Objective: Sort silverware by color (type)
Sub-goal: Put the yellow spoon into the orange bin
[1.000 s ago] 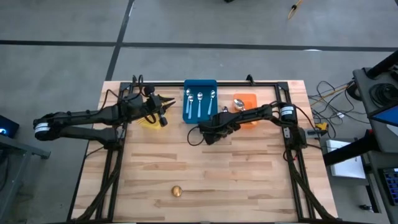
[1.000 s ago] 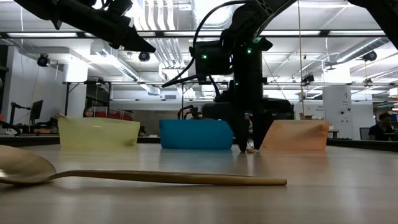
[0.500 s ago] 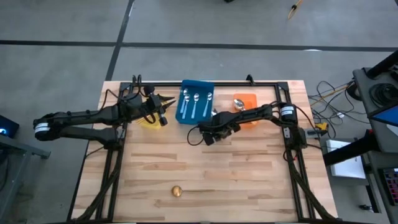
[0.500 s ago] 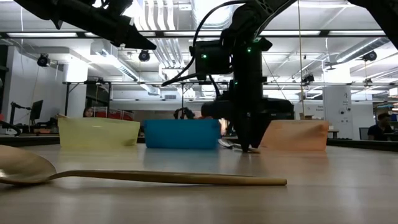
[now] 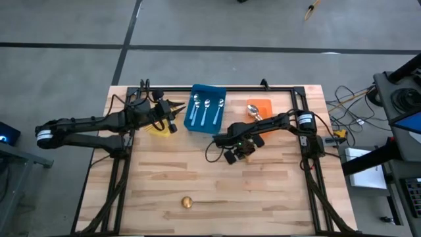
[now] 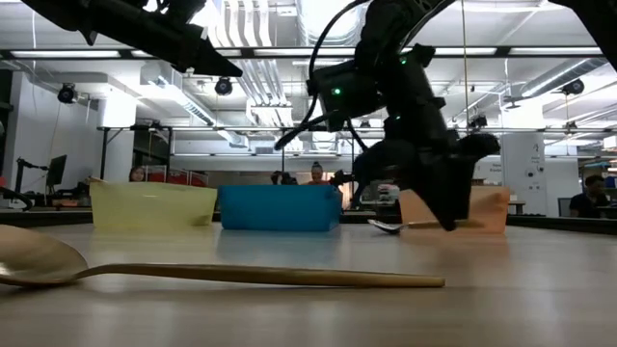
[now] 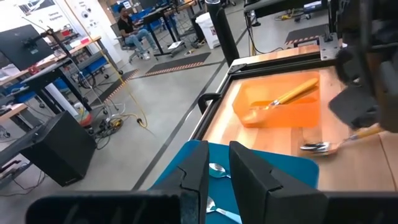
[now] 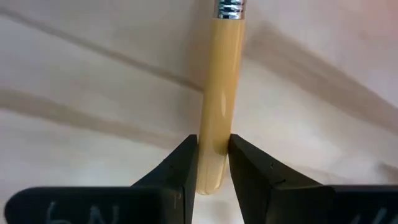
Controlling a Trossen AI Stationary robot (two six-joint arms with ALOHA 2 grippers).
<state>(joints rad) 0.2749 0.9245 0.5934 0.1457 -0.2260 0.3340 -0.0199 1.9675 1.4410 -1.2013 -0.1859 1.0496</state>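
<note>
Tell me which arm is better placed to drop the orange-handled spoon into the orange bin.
Right. The right gripper is shut on the orange-handled spoon beside the orange bin; the left gripper hovers over the yellow bin.

Three bins along my bench's far edge.
I see a yellow bin (image 5: 158, 126) toward the far-left corner, a blue bin (image 5: 205, 99) at the middle, an orange bin (image 5: 263, 107) right of it; the wooden bench (image 5: 263, 184) sits on grey floor (image 5: 66, 66).
</note>
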